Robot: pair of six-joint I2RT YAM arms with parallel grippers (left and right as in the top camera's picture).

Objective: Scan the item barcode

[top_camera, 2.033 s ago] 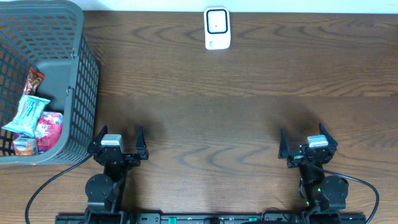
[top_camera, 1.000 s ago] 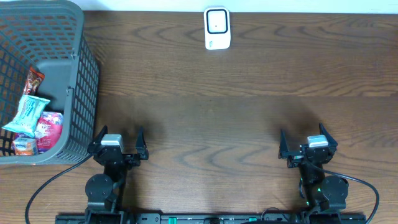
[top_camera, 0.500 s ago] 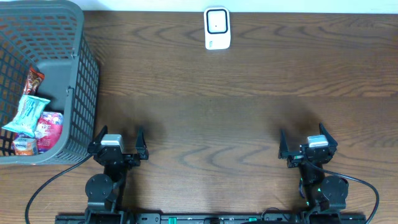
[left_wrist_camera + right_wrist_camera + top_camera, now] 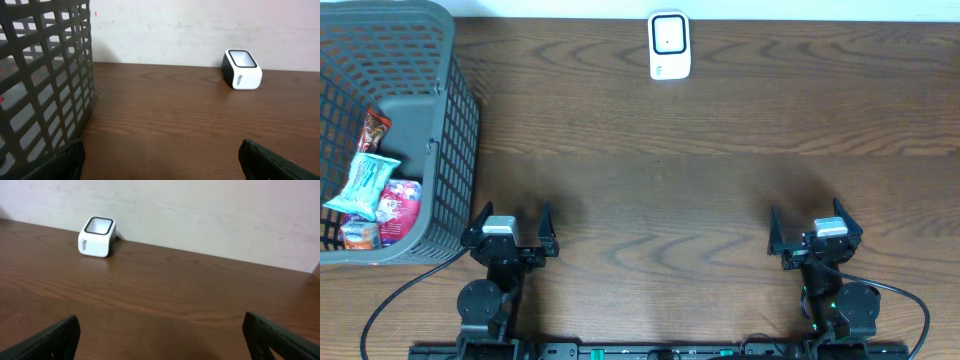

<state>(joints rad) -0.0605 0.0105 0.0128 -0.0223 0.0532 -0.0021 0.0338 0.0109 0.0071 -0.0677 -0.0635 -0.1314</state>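
Several packaged snack items (image 4: 372,192) lie in the dark mesh basket (image 4: 452,150) at the table's left; a teal packet is on top. The white barcode scanner (image 4: 669,45) stands at the far edge, also seen as a small white box with a dark window, the scanner (image 4: 242,69) in the left wrist view and the scanner (image 4: 97,236) in the right wrist view. My left gripper (image 4: 510,226) sits open near the front edge, just right of the basket. My right gripper (image 4: 812,228) is open at the front right. Both hold nothing.
The basket wall (image 4: 45,85) fills the left of the left wrist view, close beside the left finger. A pale wall (image 4: 200,215) runs behind the table's far edge. Bare brown wood (image 4: 660,190) lies between the grippers and the scanner.
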